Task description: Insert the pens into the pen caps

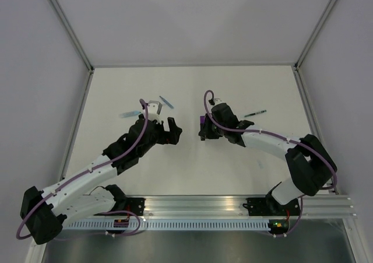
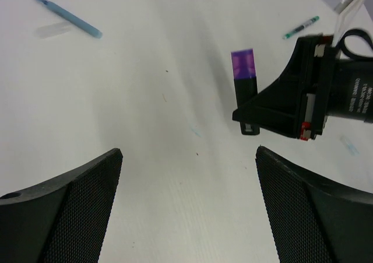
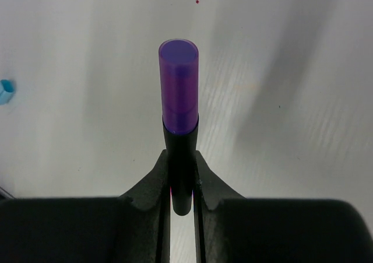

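Overhead, the right end effector [image 1: 202, 126] is clamped on the purple marker [image 1: 201, 121] above the middle of the table [image 1: 116, 88]. The blue pen [image 1: 166, 101] and green pen [image 1: 255, 113] lie loose, so most of the capping looks undone. From the left wrist, the left end effector [image 2: 186, 204] gapes wide with nothing in it, its pads dotted black rubber. At the right wrist, the marker shows a glossy translucent purple cylinder on a matte black barrel, and a light blue cap [image 3: 6, 91] lies well apart.

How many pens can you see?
4: purple marker in the right gripper, blue pen beyond the left gripper, light blue pen left of the left gripper, green pen beside the right arm. More may be hidden.
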